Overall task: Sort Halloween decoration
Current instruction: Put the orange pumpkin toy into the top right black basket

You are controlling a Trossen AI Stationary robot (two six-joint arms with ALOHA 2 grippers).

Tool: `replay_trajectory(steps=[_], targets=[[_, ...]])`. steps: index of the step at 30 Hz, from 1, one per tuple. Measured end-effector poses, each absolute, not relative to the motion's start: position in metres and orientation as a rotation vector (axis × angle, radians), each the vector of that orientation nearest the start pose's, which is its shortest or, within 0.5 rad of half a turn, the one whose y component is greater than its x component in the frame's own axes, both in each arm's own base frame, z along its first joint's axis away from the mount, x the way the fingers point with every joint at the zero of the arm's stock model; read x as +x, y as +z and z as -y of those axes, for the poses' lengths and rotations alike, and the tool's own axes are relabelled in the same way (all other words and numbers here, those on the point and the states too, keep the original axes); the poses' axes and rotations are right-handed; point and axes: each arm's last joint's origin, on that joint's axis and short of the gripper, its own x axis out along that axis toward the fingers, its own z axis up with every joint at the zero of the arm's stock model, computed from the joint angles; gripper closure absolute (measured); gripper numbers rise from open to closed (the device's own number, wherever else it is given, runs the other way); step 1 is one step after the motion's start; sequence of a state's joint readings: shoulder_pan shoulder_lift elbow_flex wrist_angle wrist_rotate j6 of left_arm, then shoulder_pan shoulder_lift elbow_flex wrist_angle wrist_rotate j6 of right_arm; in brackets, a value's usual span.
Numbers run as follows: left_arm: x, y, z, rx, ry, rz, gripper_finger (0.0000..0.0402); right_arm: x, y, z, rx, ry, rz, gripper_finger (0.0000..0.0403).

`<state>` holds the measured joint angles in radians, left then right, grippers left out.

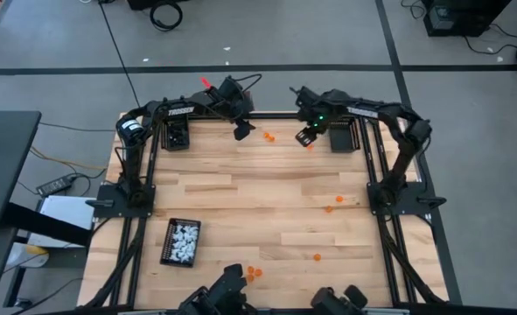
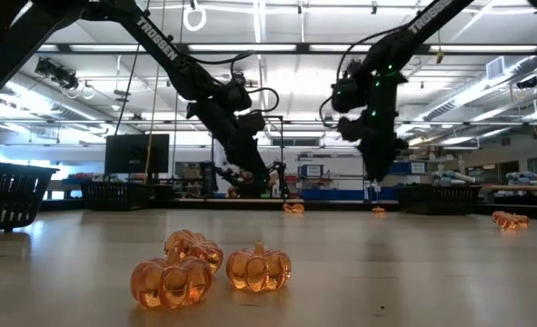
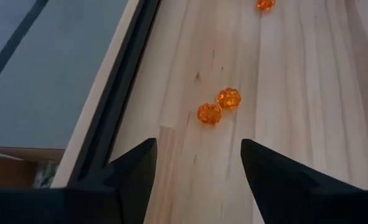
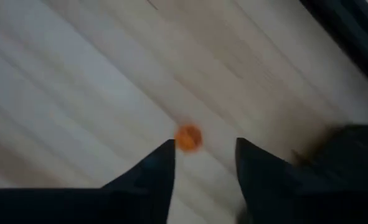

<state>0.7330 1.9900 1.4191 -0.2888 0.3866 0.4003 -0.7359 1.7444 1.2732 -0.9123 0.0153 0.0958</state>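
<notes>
While my right claw (image 4: 203, 149) hangs with fingers apart over the desk (image 1: 241, 188), one orange pumpkin (image 4: 188, 137) sits loose just past its tips, ready to pinch. Farther off, my left claw (image 3: 196, 162) gapes toward two pumpkins (image 3: 219, 106) ahead.

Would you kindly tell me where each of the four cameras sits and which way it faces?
High view: overhead, straight down on the table; both arms, white-filled tray.
Low view: tabletop level, facing the room; three orange pumpkins close, both arms descending.
Left wrist view: on the left arm, past its open left pincer at two pumpkins.
Right wrist view: on the right arm, right pincer open beside one pumpkin.
Shared: that pumpkin also shows from overhead.
</notes>
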Motion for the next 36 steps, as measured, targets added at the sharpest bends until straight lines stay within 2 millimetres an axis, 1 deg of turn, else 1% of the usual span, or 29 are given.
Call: replay_trajectory(steps=[2,5,7,9,13,17,20,23,27,30,33,36], targets=[[0.325,0.191,-0.278,-0.087,0.177,-0.769,0.0159,0.25,0.198,0.224,0.603,-0.715,-1.304,0.022],[0.325,0.191,-0.278,-0.099,0.178,-0.774,0.0159,0.252,0.175,0.227,0.698,-0.738,-1.383,0.0197],[0.325,0.191,-0.278,-0.104,0.177,-0.78,0.0159,0.254,0.161,0.228,0.743,-0.724,-1.419,0.0192],[0.324,0.19,-0.277,-0.111,0.174,-0.789,0.0159,0.258,0.151,0.226,0.751,-0.707,-1.442,0.0193],[0.322,0.187,-0.275,-0.136,0.167,-0.821,0.0159,0.264,0.145,0.225,0.746,-0.699,-1.437,0.0201],[0.32,0.186,-0.273,-0.155,0.16,-0.847,0.0159,0.265,0.145,0.225,0.759,-0.701,-1.432,0.0211],[0.32,0.186,-0.274,-0.151,0.162,-0.842,0.0159,0.264,0.145,0.226,0.755,-0.709,-1.433,0.0226],[0.321,0.187,-0.274,-0.144,0.164,-0.832,0.0159,0.261,0.145,0.229,0.764,-0.718,-1.429,0.0256],[0.321,0.187,-0.274,-0.143,0.164,-0.832,0.0159,0.257,0.145,0.233,0.781,-0.725,-1.423,0.0305],[0.321,0.187,-0.274,-0.143,0.164,-0.833,0.0159,0.256,0.148,0.234,0.802,-0.71,-1.405,0.0335],[0.321,0.187,-0.274,-0.143,0.163,-0.832,0.0159,0.254,0.159,0.23,0.822,-0.696,-1.384,0.0348],[0.321,0.187,-0.274,-0.141,0.162,-0.833,0.0159,0.249,0.188,0.22,0.825,-0.692,-1.328,0.0352]])
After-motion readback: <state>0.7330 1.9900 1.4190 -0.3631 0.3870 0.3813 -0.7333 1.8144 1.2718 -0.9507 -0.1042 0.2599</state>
